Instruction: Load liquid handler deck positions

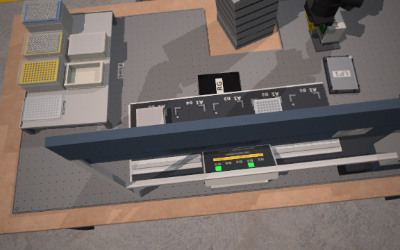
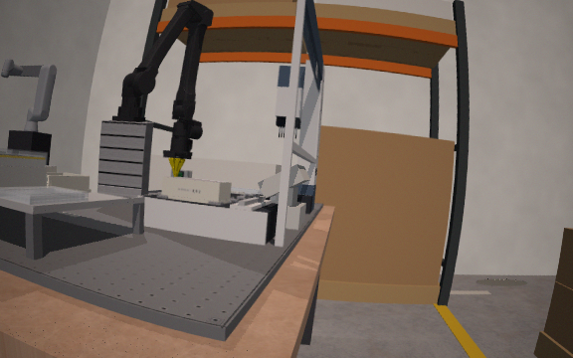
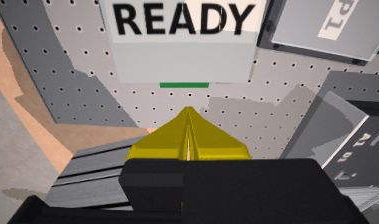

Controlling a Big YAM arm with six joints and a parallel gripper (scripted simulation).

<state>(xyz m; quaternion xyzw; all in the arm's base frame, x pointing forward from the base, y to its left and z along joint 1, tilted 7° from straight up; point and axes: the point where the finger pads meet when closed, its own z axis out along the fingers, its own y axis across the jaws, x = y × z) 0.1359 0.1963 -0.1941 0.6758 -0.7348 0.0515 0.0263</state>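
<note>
My gripper (image 3: 188, 112) is shut and empty, its yellow fingers pressed together just short of the white READY key (image 3: 184, 37); a green strip (image 3: 184, 85) lies along the key's near edge. In the overhead view the gripper (image 1: 321, 29) hangs over the key at the far right. The open sample plate (image 1: 267, 105) lies on D2. The sealed white block (image 1: 150, 116) lies on D5. A grey lid (image 1: 341, 73) lies flat in lid park LP1, also in the wrist view (image 3: 324, 25). D1, D3 and D4 hold nothing.
The shelf at the left holds tip racks, a covered block, an open reservoir (image 1: 84, 74) and a lidded plate (image 1: 42, 107). The black regrip nest RG (image 1: 219, 83) has nothing on it. A dark gantry beam (image 1: 235, 130) crosses the deck. A status panel (image 1: 238, 160) shows two green lights.
</note>
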